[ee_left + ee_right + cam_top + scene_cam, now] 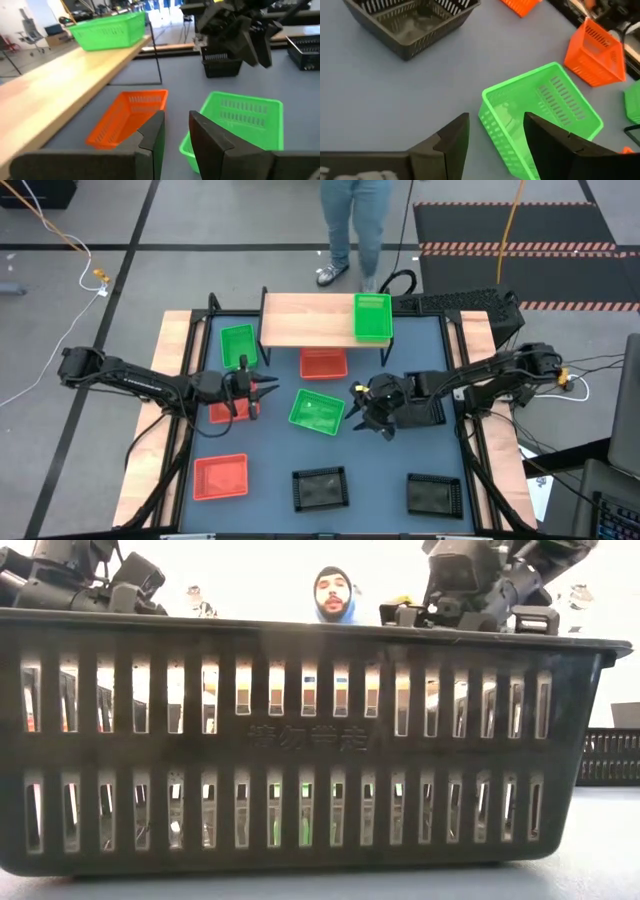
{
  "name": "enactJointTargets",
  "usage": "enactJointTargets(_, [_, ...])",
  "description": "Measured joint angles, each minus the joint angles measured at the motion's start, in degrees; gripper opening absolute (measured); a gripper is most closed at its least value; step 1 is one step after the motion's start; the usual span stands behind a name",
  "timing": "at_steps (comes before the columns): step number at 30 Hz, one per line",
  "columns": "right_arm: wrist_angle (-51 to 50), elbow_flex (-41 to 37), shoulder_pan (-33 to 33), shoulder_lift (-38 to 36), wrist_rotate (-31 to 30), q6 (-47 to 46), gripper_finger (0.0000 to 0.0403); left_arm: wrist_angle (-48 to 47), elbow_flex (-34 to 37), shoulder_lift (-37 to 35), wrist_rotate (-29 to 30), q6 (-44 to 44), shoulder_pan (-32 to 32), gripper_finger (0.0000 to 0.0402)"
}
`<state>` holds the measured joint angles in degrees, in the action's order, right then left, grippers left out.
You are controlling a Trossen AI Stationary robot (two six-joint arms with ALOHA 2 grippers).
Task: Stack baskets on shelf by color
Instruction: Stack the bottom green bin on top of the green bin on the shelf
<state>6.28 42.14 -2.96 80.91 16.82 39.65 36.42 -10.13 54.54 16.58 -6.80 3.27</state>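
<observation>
The green basket in the middle of the worktop lies skewed to the worktop edges, open side up, just beside the right gripper. It is a thin-walled moulded plastic tray with slotted sides – by appearance light, fairly stiff along the rim, somewhat springy in the walls, and smooth enough to slip under a loose pinch. The best hold is judged to be one side wall near its middle, one finger inside and one outside, so the tray hangs level and does not swing.

The right gripper's jaws stand about half open with nothing between them; in the right wrist view the near corner of this basket sits just ahead of the gap. The left gripper hovers above a red basket; its jaws are parted to a narrow gap and appear to hold nothing.

On the shelf one green basket already sits at its right end. A third green basket lies on the worktop to the left of the shelf, a red one just in front of the shelf, another red one at the near left. Two black baskets sit along the near edge – one fills the low view. A person stands behind the shelf.
</observation>
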Motion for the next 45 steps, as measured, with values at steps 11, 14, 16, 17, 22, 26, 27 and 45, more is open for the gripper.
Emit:
enactJointTargets(11, [-5.8,6.0,0.0,8.8,0.0,6.7,0.0180,0.1,0.0,0.0,0.0,0.1,-0.8,0.0093])
enactJointTargets(14, [-5.6,6.1,0.0,9.3,0.0,7.1,0.0179,-0.3,0.0,0.0,0.0,0.3,-0.8,0.0093])
enactJointTargets(16, [-5.5,6.2,0.0,9.9,0.1,7.4,0.0176,-0.4,0.0,0.0,0.0,0.5,-0.8,0.0093])
enactJointTargets(17, [-5.8,6.2,0.0,10.3,0.0,7.4,0.0172,-0.3,0.0,0.0,0.0,0.5,-0.8,0.0093])
enactJointTargets(22, [-5.0,6.2,0.0,13.1,0.1,7.4,0.0142,-0.3,0.0,0.0,0.0,0.5,-0.8,0.0093])
enactJointTargets(26, [-4.2,6.2,0.0,14.4,0.0,7.6,0.0113,-0.3,0.0,0.0,0.0,1.0,-0.8,0.0093])
enactJointTargets(27, [-4.1,6.2,0.0,14.5,0.0,7.6,0.0106,-0.3,0.0,0.0,0.0,1.1,-0.8,0.0092])
enactJointTargets(45, [-9.9,6.1,0.0,5.5,-0.1,4.4,0.0001,-0.8,0.0,0.0,0.0,1.5,-0.8,0.0092])
